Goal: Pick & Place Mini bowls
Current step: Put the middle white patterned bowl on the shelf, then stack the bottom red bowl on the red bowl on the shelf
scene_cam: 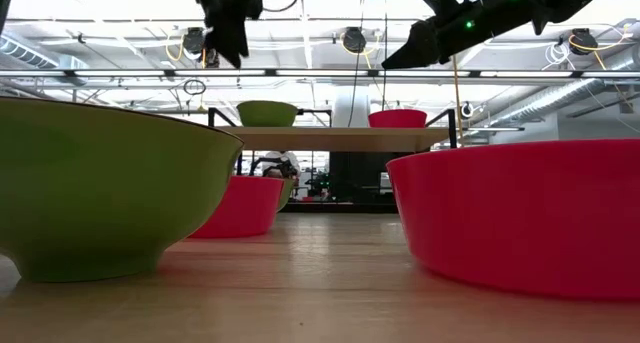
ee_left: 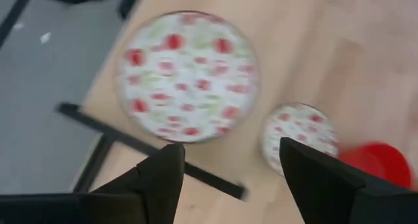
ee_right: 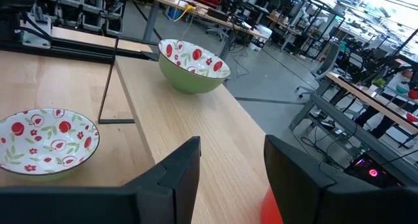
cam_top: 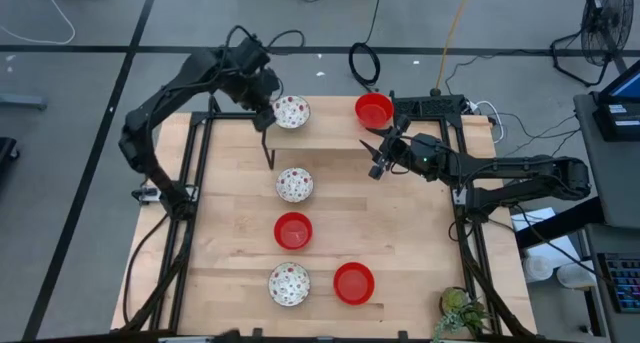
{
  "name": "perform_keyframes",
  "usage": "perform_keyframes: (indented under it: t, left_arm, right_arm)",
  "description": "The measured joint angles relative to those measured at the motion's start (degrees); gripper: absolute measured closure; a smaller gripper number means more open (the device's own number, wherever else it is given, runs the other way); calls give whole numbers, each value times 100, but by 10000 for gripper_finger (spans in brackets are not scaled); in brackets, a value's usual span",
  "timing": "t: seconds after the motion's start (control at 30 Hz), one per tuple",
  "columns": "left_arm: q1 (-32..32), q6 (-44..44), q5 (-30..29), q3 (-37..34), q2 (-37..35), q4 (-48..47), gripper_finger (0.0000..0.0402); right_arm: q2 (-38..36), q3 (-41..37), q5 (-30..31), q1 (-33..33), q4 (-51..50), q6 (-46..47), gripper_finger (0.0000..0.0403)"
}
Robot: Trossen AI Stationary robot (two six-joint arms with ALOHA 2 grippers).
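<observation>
The left gripper (cam_top: pixel 266 111) hangs above the far side of the table, fingers (ee_left: pixel 160 178) apart and empty. The right gripper (cam_top: pixel 378 148) is raised near the far right, fingers (ee_right: pixel 179 168) also apart.

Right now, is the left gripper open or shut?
Open and empty: the left gripper shows bare table between its two fingers as it hovers above the far patterned bowl.

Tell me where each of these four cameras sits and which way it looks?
High: overhead, straight down on the table, both arms, six bowls.
Low: table height, level across; grippers hang above.
Left wrist: on the left arm, down past the open left gripper at the far patterned bowl.
Right wrist: on the right arm, past the open right gripper.
Shared: that bowl shows in both wrist views.
</observation>
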Motion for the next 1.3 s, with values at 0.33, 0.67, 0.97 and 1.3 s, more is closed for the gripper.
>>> perform_keyframes:
  t: [0.33,0.67,0.97,1.3]
  left_arm:
    - [-1461,635,475,0,-163,-548,156]
    - [-2345,216,187,0,-163,-574,156]
    - [-2948,168,224,-216,-643,26,156]
    - [-3701,21,108,-4134,-3207,4207,156]
  right_arm:
    - [0,0,-2,0,0,-2,248]
    - [0,0,-4,7,-2,42,248]
    - [0,0,-22,334,66,39,248]
    - [0,49,-24,1785,-142,720,248]
